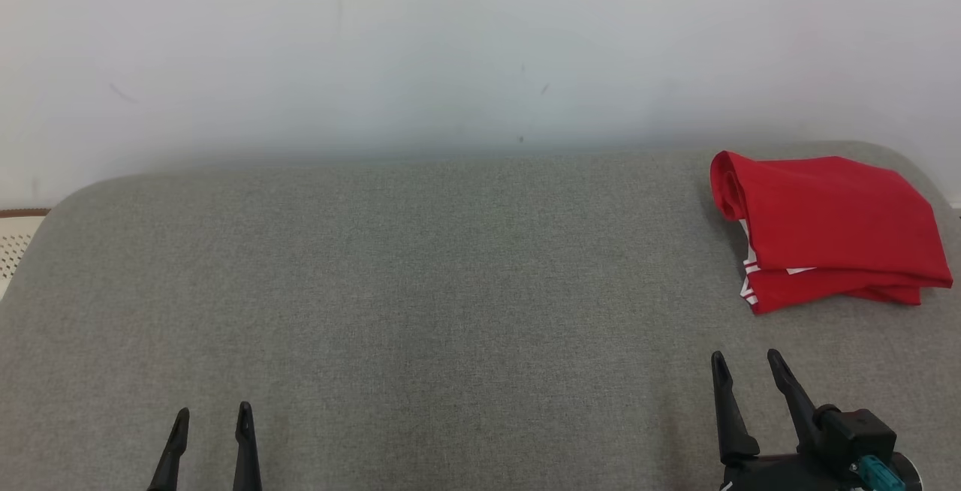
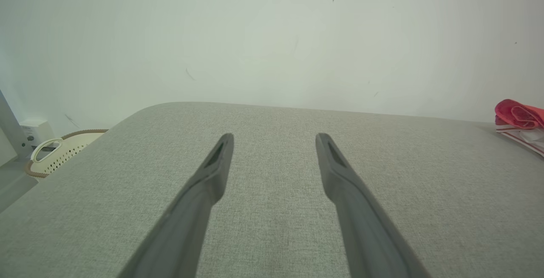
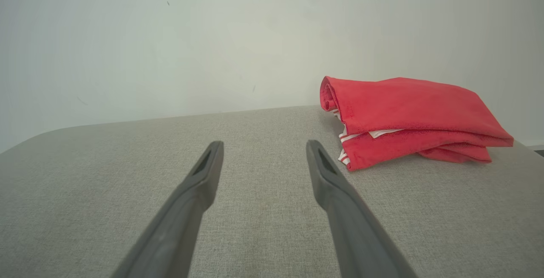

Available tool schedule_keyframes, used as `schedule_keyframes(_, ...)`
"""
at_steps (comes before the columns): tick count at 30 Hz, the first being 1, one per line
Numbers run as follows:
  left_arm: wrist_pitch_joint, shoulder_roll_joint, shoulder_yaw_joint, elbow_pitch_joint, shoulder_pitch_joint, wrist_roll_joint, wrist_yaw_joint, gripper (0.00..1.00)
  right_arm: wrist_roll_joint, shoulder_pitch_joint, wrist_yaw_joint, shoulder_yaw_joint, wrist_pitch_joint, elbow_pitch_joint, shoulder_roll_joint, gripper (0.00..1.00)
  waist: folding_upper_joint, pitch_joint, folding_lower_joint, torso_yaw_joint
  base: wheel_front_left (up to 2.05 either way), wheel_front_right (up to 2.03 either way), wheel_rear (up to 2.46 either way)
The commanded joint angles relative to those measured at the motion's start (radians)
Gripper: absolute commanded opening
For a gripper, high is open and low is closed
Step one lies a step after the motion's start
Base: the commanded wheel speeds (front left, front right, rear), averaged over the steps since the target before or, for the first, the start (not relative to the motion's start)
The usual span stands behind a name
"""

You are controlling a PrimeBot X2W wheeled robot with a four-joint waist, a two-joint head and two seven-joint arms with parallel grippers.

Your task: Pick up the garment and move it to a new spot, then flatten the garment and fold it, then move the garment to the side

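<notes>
One red garment [image 1: 833, 221] lies folded into a compact bundle at the far right end of the grey padded surface [image 1: 420, 288], close to the back edge and the rounded corner. Its top layer is plain red; white-striped trim shows along the bundle's left edge and between the layers at the near side. Nothing touches it.

The right fingers [image 1: 727, 401] are nearest to it, low at the right of the head view, on the near side of the bundle with bare surface between them and the cloth. They point toward the wall [image 1: 450, 48] and lean slightly left, spread apart and holding nothing. In the right wrist view the right fingers [image 3: 327, 180] reach forward well above the surface, and the garment [image 3: 403, 112] sits ahead and to their right. Behind them the black wrist housing [image 1: 848, 431] carries a teal connector [image 1: 875, 468].

The left fingers [image 1: 245, 446] stand well apart from the cloth at the lower left, nearly parallel, pointing the same way, likewise spread and empty. In the left wrist view the left fingers [image 2: 340, 180] hang over bare grey fabric, with the garment [image 2: 520, 116] at the far right edge. A cream perforated basket [image 2: 63, 150] with a brown rim sits beyond the left end of the surface, below the pale wall.
</notes>
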Motion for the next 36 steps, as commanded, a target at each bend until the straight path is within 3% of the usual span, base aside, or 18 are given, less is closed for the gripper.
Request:
schedule_keyframes(1,-0.004,0.003,0.000,0.002,0.014,-0.002,0.001,1.00,-0.006,0.014,-0.001,-0.001,0.002,-0.004,0.003,1.00,0.0000,-0.001,0.0000,-0.001,0.00,0.00,0.00)
schedule_keyframes(19,-0.004,0.002,0.000,-0.006,0.019,-0.006,-0.008,1.00,-0.013,0.013,-0.001,0.001,0.013,-0.011,0.006,1.00,0.0000,-0.001,0.0000,-0.004,0.00,0.00,0.00)
schedule_keyframes(20,0.000,0.000,-0.002,-0.004,0.003,-0.003,-0.004,0.00,-0.014,0.009,0.000,-0.001,0.013,-0.009,0.007,0.00,0.0000,0.000,0.0000,-0.004,0.00,0.00,0.00)
schedule_keyframes(24,0.008,-0.008,-0.004,0.046,0.007,-0.017,-0.004,0.00,-0.002,0.026,0.000,-0.008,0.023,0.036,0.008,0.00,0.0000,0.000,0.0000,-0.004,0.00,0.00,0.00)
schedule_keyframes(36,0.010,-0.008,-0.068,0.119,-0.072,-0.285,-0.033,0.00,0.216,-0.042,0.000,-0.120,0.124,0.097,0.001,0.00,0.0000,0.005,0.0000,-0.007,0.00,0.00,0.00)
